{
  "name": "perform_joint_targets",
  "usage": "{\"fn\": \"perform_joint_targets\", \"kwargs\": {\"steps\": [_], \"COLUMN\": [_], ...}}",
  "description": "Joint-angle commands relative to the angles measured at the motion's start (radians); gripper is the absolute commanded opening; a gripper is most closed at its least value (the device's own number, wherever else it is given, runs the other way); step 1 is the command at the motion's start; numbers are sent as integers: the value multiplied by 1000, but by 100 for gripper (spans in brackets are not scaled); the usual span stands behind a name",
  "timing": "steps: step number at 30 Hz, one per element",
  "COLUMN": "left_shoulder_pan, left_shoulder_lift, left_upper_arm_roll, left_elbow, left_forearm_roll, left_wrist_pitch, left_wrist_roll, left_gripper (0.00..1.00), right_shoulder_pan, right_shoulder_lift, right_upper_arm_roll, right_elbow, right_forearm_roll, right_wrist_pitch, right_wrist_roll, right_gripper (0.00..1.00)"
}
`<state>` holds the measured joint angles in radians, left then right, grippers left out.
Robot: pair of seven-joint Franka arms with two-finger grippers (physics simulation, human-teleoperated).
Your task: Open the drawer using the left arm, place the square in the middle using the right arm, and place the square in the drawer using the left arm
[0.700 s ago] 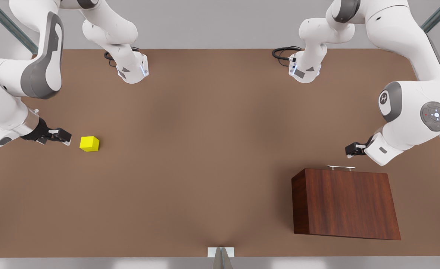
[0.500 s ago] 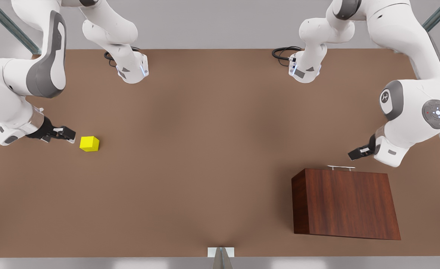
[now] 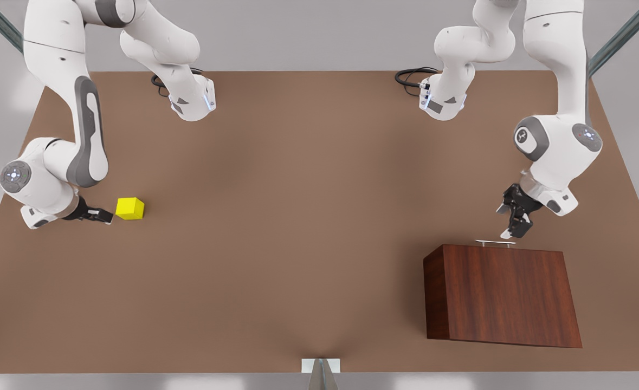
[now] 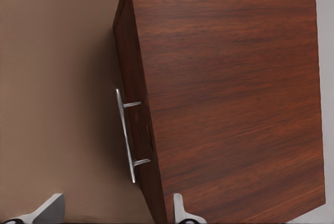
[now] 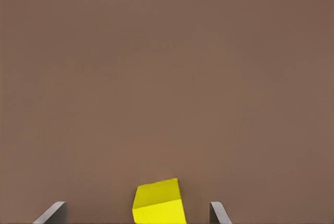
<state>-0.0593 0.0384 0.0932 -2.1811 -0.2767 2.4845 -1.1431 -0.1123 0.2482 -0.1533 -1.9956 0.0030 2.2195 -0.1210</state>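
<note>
One bare brown tabletop [image 3: 297,216], grey surroundings, possibly walls

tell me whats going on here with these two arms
Both arms are closing in, and neither holds anything. The left gripper, fingers open, hangs just above the silver handle of the drawer, which is shut in its wooden cabinet. The right gripper, also open, sits low beside the yellow square at the front view's left, lined up with it but not yet around it.
</note>
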Motion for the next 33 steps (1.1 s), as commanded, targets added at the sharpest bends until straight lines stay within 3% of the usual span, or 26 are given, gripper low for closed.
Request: {"fn": "perform_joint_targets", "kwargs": {"steps": [1, 7, 19, 33], "left_shoulder_pan": [-1, -1, -2, 1], "left_shoulder_lift": [-2, 6, 94, 138], "left_upper_arm_roll": [0, 0, 2, 2], "left_elbow": [-15, -105, -100, -85], "left_forearm_roll": [-29, -26, -26, -21], "left_wrist_pitch": [11, 123, 200, 238], "left_wrist_roll": [-4, -4, 8, 9], "left_gripper": [100, 100, 100, 100], "right_shoulder_pan": [-1, 10, -4, -9], "right_shoulder_lift": [5, 94, 155, 166], "right_upper_arm_roll": [-2, 0, 0, -2], "right_elbow": [0, -20, -114, -204], "right_forearm_roll": [0, 5, 123, 134], "right_wrist_pitch": [2, 74, 187, 261], "right_wrist_roll": [0, -37, -255, -255], "right_gripper": [100, 100, 100, 100]}}
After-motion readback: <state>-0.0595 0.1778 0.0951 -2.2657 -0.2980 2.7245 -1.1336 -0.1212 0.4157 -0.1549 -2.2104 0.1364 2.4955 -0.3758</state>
